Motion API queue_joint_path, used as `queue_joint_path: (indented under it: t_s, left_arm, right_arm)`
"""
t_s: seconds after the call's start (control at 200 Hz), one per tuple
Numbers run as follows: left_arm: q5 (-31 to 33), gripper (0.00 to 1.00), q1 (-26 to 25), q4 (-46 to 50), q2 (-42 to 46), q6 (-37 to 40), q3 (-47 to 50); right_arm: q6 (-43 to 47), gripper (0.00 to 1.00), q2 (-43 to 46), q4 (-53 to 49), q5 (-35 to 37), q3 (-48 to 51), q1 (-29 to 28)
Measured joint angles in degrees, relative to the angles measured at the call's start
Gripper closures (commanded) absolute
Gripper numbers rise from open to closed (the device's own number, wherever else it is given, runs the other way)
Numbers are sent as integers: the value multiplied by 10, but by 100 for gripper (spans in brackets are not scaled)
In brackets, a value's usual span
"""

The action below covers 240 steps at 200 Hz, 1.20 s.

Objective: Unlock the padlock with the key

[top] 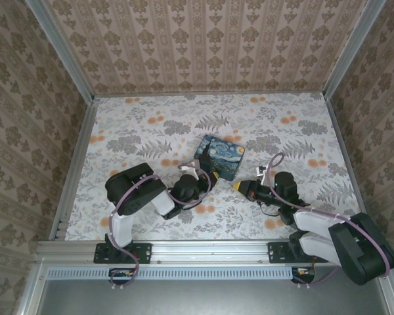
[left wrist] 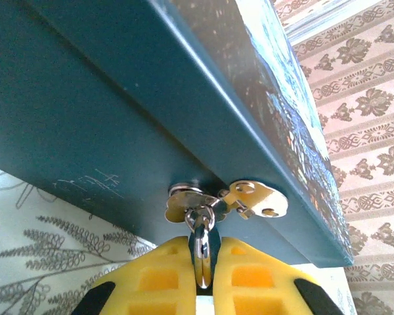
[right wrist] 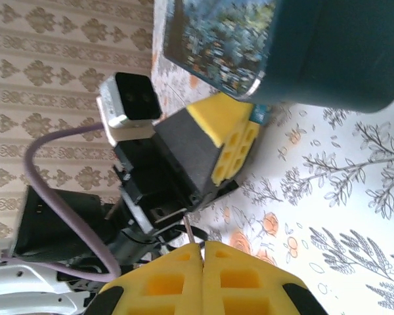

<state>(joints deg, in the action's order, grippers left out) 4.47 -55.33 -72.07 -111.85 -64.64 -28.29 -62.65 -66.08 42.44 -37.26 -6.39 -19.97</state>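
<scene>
- On the left, a silvery aluminium rail (top: 74, 164) edges the floral-print surface (top: 128, 134), with only a narrow strip between the rail and the left arm's elbow.
- The left gripper (left wrist: 202, 244) has its yellow fingers pressed together, pinching the tiny dark teal padlock (left wrist: 201, 259). The padlock hangs from a silvery hasp (left wrist: 253, 199) on the box's near-left side.
- The rectangular box printed with a blue-and-yellow starry-night painting (top: 222, 154) lies mid-surface, well apart from every rail. Its teal side bears faint pale scratches (left wrist: 92, 182), not readable as writing.
- The right gripper (right wrist: 202, 244), just right of the box's near corner, is pressed together on a thin metal key (right wrist: 186, 230). The key is seen edge-on and is apart from the padlock.
- Open surface runs on to the right-hand rail.
</scene>
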Motion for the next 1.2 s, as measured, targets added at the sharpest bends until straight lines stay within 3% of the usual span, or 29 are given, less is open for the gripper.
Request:
queue_joint_path:
  t_s: [0.5,1.2]
  left_arm:
    - [-63,100,13,0,29,-27,21]
    - [-129,100,22,0,35,-87,21]
  right_arm:
    - [5,100,-161,90,6,-9,-27]
    - [-38,100,-200,141,61,-23,-40]
